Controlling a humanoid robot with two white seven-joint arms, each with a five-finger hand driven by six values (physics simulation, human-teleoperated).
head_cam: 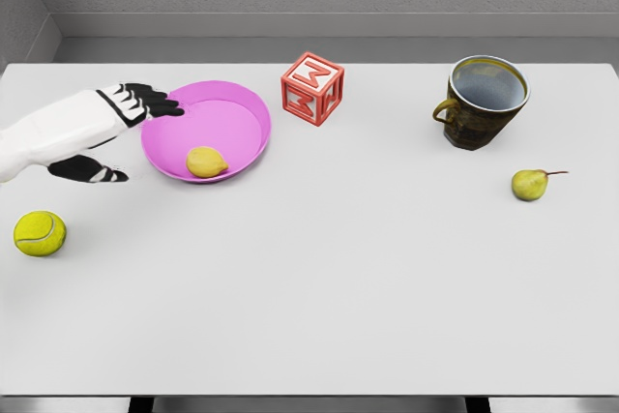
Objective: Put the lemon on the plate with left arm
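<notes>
Grey walls and a pale floor strip are seen behind a white table (309,316) that fills most of the head view. Toward ten o'clock from the table's middle a pink plate (232,113) is set, and the lemon (206,162) is found lying inside it, against the near rim at about six o'clock of the plate. The left hand (121,132) is held just beside the plate at its nine o'clock; its dark fingers (155,102) are spread loosely, the upper ones reaching over the plate's far-left rim and the thumb kept apart lower down, and nothing is held in them. No contact between hand and lemon is seen. The right hand is not in view. A tennis ball (40,233) is placed at eight o'clock near the left edge, a red letter block (312,88) at twelve o'clock, a dark mug (482,101) at two o'clock and a pear (530,184) at three o'clock. The placement is judged to be done already. The lemon is expected to be light, firm and slightly waxy, and liable to roll on its rounded sides; should it be regrasped, it is best taken across its short middle, not by the pointed ends.
</notes>
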